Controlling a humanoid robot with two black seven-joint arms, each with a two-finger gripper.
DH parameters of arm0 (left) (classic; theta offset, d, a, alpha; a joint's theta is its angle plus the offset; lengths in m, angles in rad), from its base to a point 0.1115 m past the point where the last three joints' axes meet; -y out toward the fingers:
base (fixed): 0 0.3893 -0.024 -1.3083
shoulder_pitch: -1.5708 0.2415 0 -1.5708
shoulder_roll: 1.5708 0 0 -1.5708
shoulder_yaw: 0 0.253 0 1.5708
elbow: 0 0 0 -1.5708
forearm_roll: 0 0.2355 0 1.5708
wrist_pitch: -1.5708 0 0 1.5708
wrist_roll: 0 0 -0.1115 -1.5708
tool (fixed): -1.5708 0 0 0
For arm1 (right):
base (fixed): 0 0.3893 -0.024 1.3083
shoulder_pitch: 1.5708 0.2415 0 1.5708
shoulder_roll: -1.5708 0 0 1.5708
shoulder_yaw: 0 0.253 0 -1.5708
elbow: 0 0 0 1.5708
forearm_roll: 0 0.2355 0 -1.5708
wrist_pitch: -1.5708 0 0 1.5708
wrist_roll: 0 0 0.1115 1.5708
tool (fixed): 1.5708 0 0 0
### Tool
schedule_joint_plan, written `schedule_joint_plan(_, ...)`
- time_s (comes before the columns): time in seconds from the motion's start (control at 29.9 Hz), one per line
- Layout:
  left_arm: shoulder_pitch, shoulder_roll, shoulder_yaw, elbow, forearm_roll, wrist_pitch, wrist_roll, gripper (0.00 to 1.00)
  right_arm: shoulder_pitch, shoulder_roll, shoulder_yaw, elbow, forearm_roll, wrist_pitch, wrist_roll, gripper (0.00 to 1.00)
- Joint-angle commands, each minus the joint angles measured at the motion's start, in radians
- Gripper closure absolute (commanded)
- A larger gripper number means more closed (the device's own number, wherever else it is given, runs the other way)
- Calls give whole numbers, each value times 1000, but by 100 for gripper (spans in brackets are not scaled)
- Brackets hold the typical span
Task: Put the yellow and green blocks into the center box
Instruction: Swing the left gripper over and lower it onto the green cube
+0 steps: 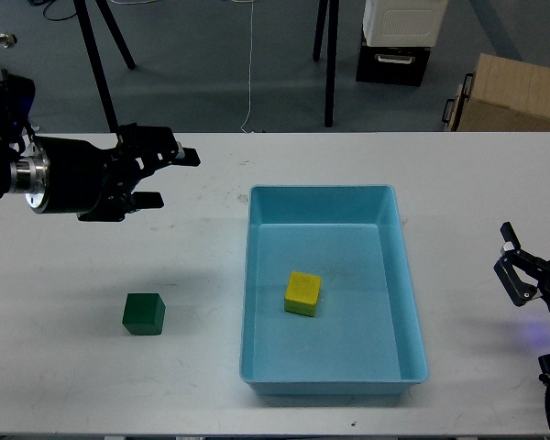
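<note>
The green block (144, 314) sits alone on the white table (92, 385) near our front left, well apart from the blue box (412, 312), while the yellow block (302, 293) already lies on the box floor. At the right edge, our right gripper (515, 266) hangs beside the box with nothing in it; whether its jaws stand apart we cannot tell. Farther back, our left gripper (170, 174) hovers above the table with jaws apart and empty, beyond the green block and not yet over it. We judge the risks plain: a descent off centre could nudge the cube and send it sliding, a corner grip could let it twist free, and a low carry could clip the box rim.
</note>
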Motion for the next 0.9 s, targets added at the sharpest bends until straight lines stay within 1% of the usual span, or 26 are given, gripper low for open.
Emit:
schedule_joint_plan(0.0,-180,0,231,0,21,-1,38,0,-2,2,0,-14,0,0,0,0)
schedule_joint_plan(0.07,-279,-6,369,-4,51,-1,43,0,1,11,0,-14,0,0,0,0)
schedule_joint_plan(0.13,-362,-17,477,-23,82,-1,41,0,5,15,0,-16,-2,0,0,0)
schedule_joint_plan(0.23,-415,-31,568,-105,88,-1,41,0,17,14,-3,-25,-9,0,0,0)
schedule_joint_plan(0.3,-416,-37,606,-121,91,1,41,0,26,14,-2,-34,-15,0,0,0)
schedule_joint_plan(0.4,-400,-78,637,-115,94,3,41,0,28,12,3,-34,-15,0,0,0)
schedule_joint_plan(0.5,-349,-88,637,-86,97,3,38,0,26,12,3,-34,-15,0,0,0)
schedule_joint_plan(0.7,-275,-160,628,-15,107,19,38,0,21,12,3,-33,-15,0,0,0)
schedule_joint_plan(0.87,-262,-215,628,26,108,19,40,0,15,11,12,-29,-15,0,0,0)
